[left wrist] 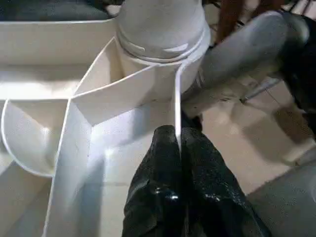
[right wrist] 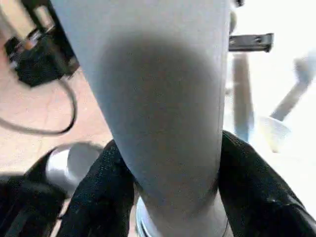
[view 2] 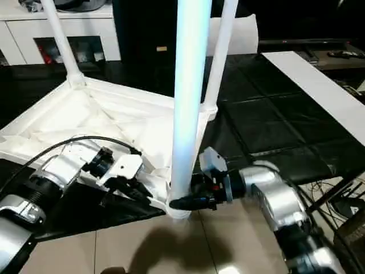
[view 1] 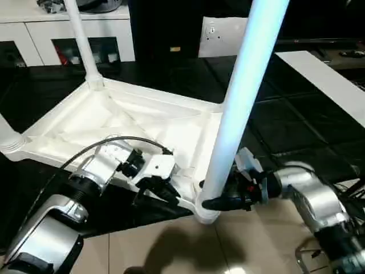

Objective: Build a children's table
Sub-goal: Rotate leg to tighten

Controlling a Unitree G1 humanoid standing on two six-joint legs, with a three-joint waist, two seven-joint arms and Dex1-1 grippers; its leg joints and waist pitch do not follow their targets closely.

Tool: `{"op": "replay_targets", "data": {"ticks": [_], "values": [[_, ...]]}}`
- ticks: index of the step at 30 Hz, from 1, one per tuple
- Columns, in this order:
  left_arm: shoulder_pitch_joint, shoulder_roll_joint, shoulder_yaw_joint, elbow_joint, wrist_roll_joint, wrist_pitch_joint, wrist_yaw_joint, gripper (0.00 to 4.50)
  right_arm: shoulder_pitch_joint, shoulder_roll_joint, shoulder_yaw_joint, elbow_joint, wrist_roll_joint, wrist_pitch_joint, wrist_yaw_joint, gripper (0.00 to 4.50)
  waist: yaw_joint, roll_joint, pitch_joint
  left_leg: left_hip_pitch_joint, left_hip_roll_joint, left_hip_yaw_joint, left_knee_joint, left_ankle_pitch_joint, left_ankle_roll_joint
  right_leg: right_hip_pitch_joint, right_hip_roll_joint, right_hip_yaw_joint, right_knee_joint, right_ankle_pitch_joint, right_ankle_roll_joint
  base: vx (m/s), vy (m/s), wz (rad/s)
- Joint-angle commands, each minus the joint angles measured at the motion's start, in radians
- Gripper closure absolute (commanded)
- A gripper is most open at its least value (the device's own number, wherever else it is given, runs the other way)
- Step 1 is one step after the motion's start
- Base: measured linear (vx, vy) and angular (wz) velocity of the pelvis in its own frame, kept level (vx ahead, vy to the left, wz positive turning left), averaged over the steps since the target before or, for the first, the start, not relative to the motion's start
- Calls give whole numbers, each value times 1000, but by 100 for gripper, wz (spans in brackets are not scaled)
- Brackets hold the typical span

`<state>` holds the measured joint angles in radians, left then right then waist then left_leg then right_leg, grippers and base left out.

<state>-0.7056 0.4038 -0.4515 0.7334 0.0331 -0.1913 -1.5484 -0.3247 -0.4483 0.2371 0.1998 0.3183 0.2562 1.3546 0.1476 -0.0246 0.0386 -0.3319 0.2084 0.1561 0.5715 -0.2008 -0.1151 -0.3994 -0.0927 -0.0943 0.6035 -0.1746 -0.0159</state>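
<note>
On the black-covered table, right fingers (right wrist: 256, 187) clamp an upright leg (view 1: 239, 103); left fingers (left wrist: 163, 192) pinch the upturned top's rim (left wrist: 176, 118).

White cabinet (view 1: 68, 34) behind a black-covered table, tan floor (view 1: 188, 245).

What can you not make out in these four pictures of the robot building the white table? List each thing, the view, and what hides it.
- Near leg: its upper end is cut off by the top edge of both eye views.
- Near corner socket: partly covered by the right gripper in both eye views.
- Edge wall of the table top: the part pinched by the left gripper is hidden behind its fingers.
</note>
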Motion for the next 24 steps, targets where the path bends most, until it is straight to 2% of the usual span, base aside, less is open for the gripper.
{"op": "replay_targets", "data": {"ticks": [1,2,4,5,6,7,8,10,11,12,13,14,15,16,17,19,20,21,22,23,24], "values": [[17,-42,28,16,16,85,165,450,37,48,-15,-40,-18,25,-144,249,-10,4,-51,-8,19,12,-65,-195,28,55,-53,49,-82,-337,-143,0,0,0],[20,-53,50,17,7,121,209,450,54,67,-24,-52,-36,27,-206,250,-11,3,-48,-4,19,12,-67,-215,14,50,-52,50,-86,-375,-130,0,0,0],[26,-82,97,10,-10,205,304,450,87,127,-52,-71,-68,57,-360,251,-17,-1,-45,-6,13,8,-70,-238,3,51,-52,46,-96,-471,-92,0,0,0],[25,-98,118,12,-13,235,358,450,95,162,-68,-74,-76,80,-433,252,-24,-2,-44,-6,10,5,-71,-245,-8,46,-53,42,-106,-535,-56,0,0,0],[23,-114,138,15,-17,259,406,450,101,196,-81,-76,-85,97,-500,254,-24,-2,-44,-6,10,5,-71,-245,-8,46,-53,42,-106,-535,-56,0,0,0],[18,-130,155,21,-21,276,450,450,104,228,-89,-74,-98,107,-559,254,-36,-1,-44,-13,7,1,-73,-253,-12,52,-51,37,-108,-559,-39,0,0,0],[13,-141,167,28,-24,282,482,450,104,248,-93,-69,-108,110,-597,255,-48,0,-46,-14,6,1,-73,-254,-12,50,-51,35,-111,-559,-32,0,0,0],[-7,-173,192,59,-27,283,571,450,88,307,-108,-31,-141,116,-720,256,-63,-2,-48,-15,5,1,-73,-249,-3,47,-49,36,-114,-533,-37,0,0,0],[-24,-198,208,80,-31,282,625,450,65,354,-129,13,-167,124,-834,256,-74,-1,-49,-18,6,-1,-74,-249,1,47,-48,37,-110,-500,-53,0,0,0],[-28,-202,209,84,-30,277,632,450,60,361,-134,23,-171,127,-853,256,-74,-1,-49,-18,6,-1,-74,-249,1,47,-48,37,-110,-500,-53,0,0,0],[-40,-215,209,98,-25,259,656,450,39,388,-153,60,-181,135,-925,256,-83,-4,-49,-14,5,1,-73,-258,10,44,-46,39,-108,-476,-66,0,0,0],[-52,-226,204,108,-10,244,673,450,15,422,-182,100,-191,140,-1011,256,-85,-3,-49,-14,4,1,-74,-254,12,43,-48,41,-108,-473,-69,0,0,0],[-62,-227,192,120,9,213,682,450,1,442,-200,118,-179,131,-1035,256,-91,2,-50,-15,3,1,-74,-251,12,43,-48,42,-109,-466,-74,0,0,0],[-69,-226,180,128,30,185,679,450,-8,461,-211,121,-180,119,-1057,256,-91,2,-51,-15,5,1,-73,-249,11,45,-48,42,-107,-457,-75,0,0,0],[-75,-221,168,138,50,148,679,450,-11,472,-214,117,-182,114,-1065,187,-89,3,-52,-14,6,3,-73,-232,18,45,-49,46,-105,-419,-80,0,0,0],[-84,-210,150,159,77,61,657,450,-13,489,-218,104,-188,112,-1079,187,-89,4,-56,-16,9,4,-72,-188,27,49,-46,51,-93,-300,-105,0,0,0],[-90,-200,143,173,89,38,652,450,-14,492,-223,101,-187,108,-1082,180,-88,6,-59,-16,8,4,-70,-175,28,52,-45,50,-88,-268,-114,0,0,0],[-97,-189,137,188,97,8,647,450,-14,492,-222,99,-192,97,-1084,166,-88,2,-63,-19,9,6,-67,-137,31,57,-45,52,-77,-189,-141,0,0,0],[-101,-185,140,196,93,3,645,450,-12,487,-217,94,-206,85,-1092,151,-86,4,-63,-17,8,8,-65,-121,35,56,-45,52,-74,-158,-150,0,0,0],[-105,-181,149,201,86,-8,648,450,-6,477,-206,83,-218,65,-1083,139,-83,6,-64,-19,8,9,-62,-75,42,61,-46,53,-64,-85,-175,0,0,0],[-109,-180,154,208,81,-17,654,450,-3,472,-197,79,-226,50,-1082,139,-82,10,-65,-18,8,9,-61,-65,43,61,-46,53,-61,-66,-182,0,0,0]]}}
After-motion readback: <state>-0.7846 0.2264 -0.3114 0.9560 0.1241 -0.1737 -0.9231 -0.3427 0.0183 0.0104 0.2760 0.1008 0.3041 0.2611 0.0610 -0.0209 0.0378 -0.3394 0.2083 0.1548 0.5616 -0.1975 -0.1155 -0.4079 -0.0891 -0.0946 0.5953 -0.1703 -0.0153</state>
